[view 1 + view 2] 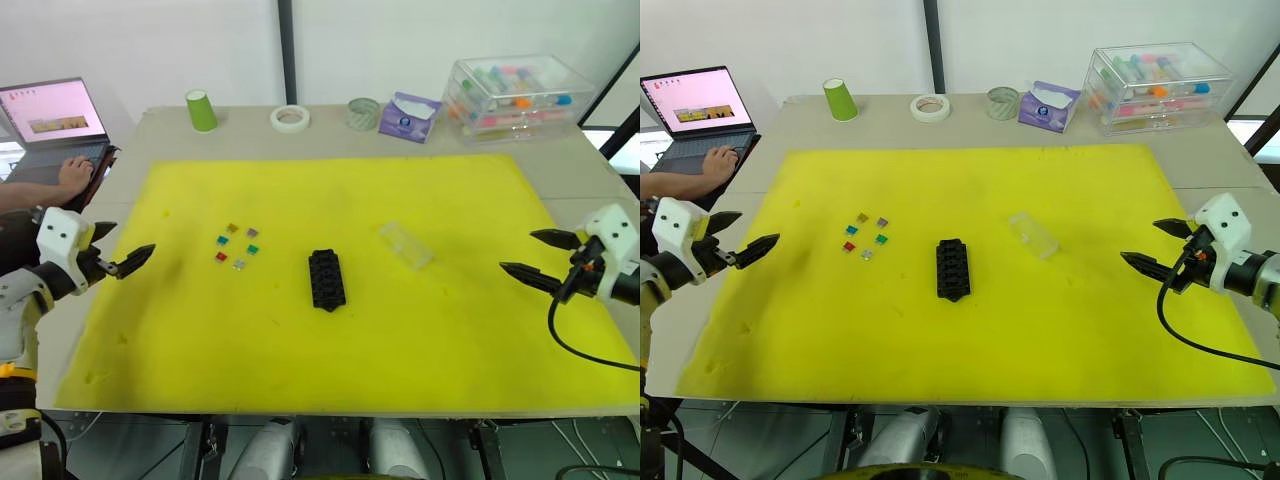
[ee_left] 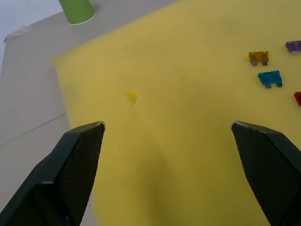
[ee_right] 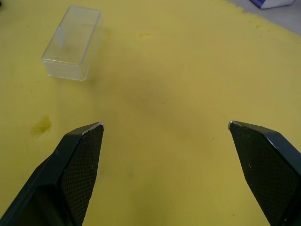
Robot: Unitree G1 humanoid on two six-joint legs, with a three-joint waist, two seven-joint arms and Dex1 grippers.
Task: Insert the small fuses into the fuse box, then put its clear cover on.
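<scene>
Two claws, left claw & right claw, spread; yellow mat on beige table; white wall behind.

Yellow mat spread over most of the surface. Along the far edge, left to right: green cup, tape roll, second, greyish roll, purple tissue pack, large clear storage case with colourful contents. At far left, open laptop with a person's hand on the keyboard.
</scene>
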